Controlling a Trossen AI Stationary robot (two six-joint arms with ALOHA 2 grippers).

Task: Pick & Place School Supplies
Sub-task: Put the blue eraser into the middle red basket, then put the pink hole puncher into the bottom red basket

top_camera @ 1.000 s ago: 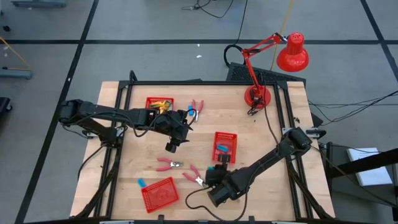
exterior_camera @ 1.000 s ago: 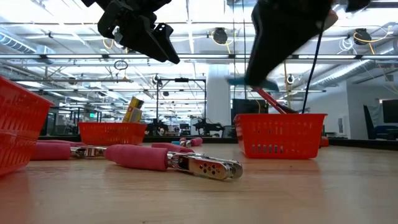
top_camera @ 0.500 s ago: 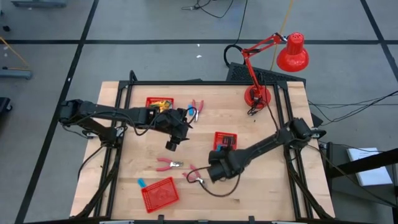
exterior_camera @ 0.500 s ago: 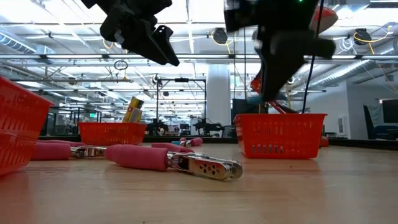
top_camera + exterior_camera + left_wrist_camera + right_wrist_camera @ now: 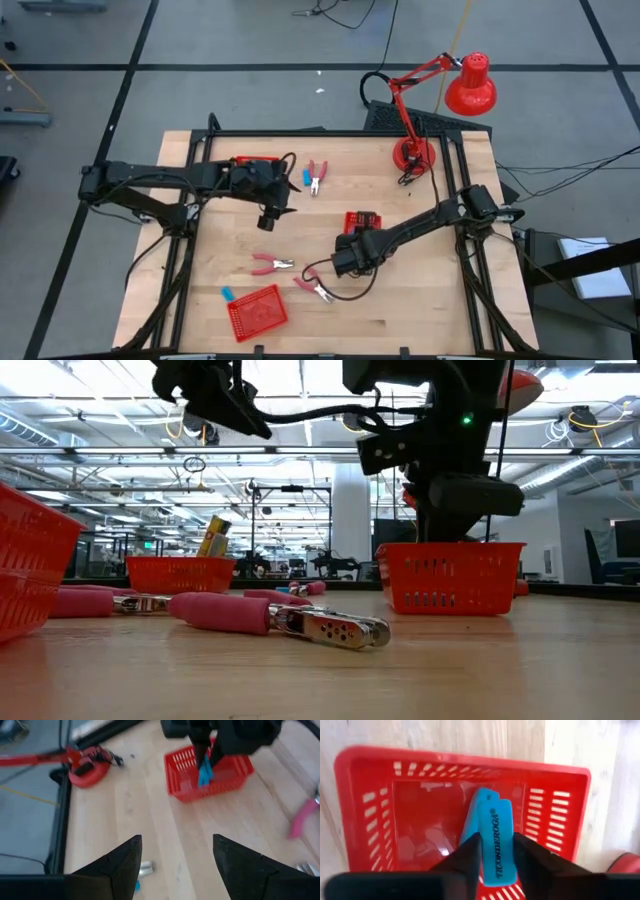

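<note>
One blue eraser [image 5: 491,842] clamped in right end effector [image 5: 492,854] (over red basket [image 5: 365,761]); left end effector [image 5: 175,855] apart.

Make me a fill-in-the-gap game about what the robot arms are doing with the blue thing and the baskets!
1. The right gripper is shut on a ____ eraser.
2. That eraser hangs over a red mesh ____.
3. The left gripper has nothing in it, and its fingers are ____.
4. The scissor-like tool nearest the low camera has ____ handles.

Missing words: blue; basket; open; pink
</note>
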